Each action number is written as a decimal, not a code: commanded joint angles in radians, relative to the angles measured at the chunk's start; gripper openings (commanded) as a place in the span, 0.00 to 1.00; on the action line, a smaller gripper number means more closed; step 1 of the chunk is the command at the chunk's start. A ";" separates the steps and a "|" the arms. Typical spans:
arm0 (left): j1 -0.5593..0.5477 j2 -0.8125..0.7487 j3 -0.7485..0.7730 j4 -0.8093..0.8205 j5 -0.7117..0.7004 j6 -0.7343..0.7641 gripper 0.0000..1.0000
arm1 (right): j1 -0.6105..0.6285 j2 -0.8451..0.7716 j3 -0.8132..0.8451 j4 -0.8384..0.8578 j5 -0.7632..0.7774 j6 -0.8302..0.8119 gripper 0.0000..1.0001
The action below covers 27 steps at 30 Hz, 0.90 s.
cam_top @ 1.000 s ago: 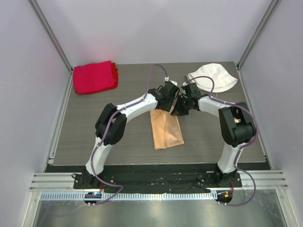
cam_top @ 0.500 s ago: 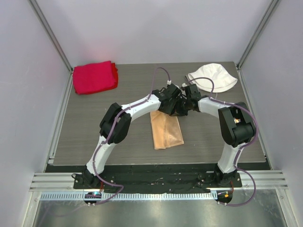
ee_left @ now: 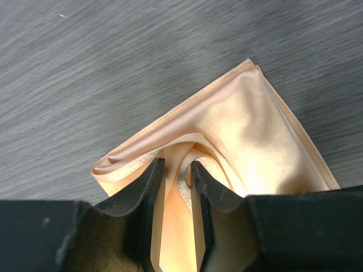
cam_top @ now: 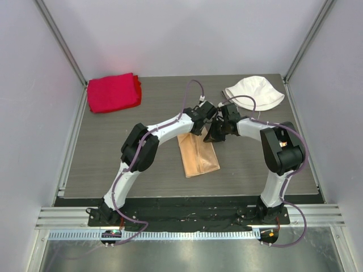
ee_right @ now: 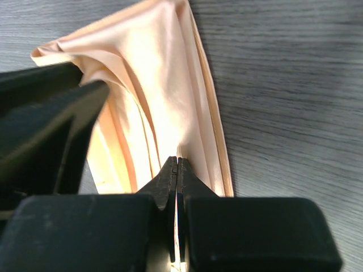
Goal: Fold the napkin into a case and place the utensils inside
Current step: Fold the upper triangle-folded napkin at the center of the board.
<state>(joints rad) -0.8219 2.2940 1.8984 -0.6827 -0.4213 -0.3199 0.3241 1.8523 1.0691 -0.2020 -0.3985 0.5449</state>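
The peach-tan satin napkin [cam_top: 198,157] lies folded into a narrow strip at mid table, its far end lifted and bunched. My left gripper [cam_top: 203,124] [ee_left: 177,164] stands at that far end, narrowly open, and a raised fold of the napkin [ee_left: 255,130] runs up between its fingers. My right gripper [cam_top: 216,134] [ee_right: 177,160] is beside it, shut on a thin layer of the napkin [ee_right: 159,73] along its right edge. The left gripper's dark finger [ee_right: 51,124] shows at the left of the right wrist view. No utensils are in view.
A thick red cloth [cam_top: 113,92] lies at the far left corner and a white bucket hat [cam_top: 254,92] at the far right, just behind the right arm. Both arms arch over the napkin's far end. Walls and frame posts close in the table.
My left gripper has come down at the napkin's far end and its jaws have narrowed around a fold. The right gripper stays shut on the cloth and has hardly moved.
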 commanded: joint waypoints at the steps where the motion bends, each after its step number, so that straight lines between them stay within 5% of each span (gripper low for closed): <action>1: -0.003 0.021 0.067 -0.024 -0.083 0.036 0.26 | -0.003 -0.005 0.000 0.023 0.006 0.000 0.01; 14: -0.003 0.044 0.100 -0.077 -0.209 0.035 0.04 | -0.003 0.012 -0.020 0.019 0.038 0.013 0.01; 27: -0.003 0.081 0.100 -0.103 -0.223 0.059 0.01 | -0.002 0.005 -0.049 0.024 0.073 0.033 0.01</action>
<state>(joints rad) -0.8227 2.3657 1.9915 -0.7769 -0.6102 -0.2768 0.3233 1.8626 1.0374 -0.1570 -0.3923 0.5865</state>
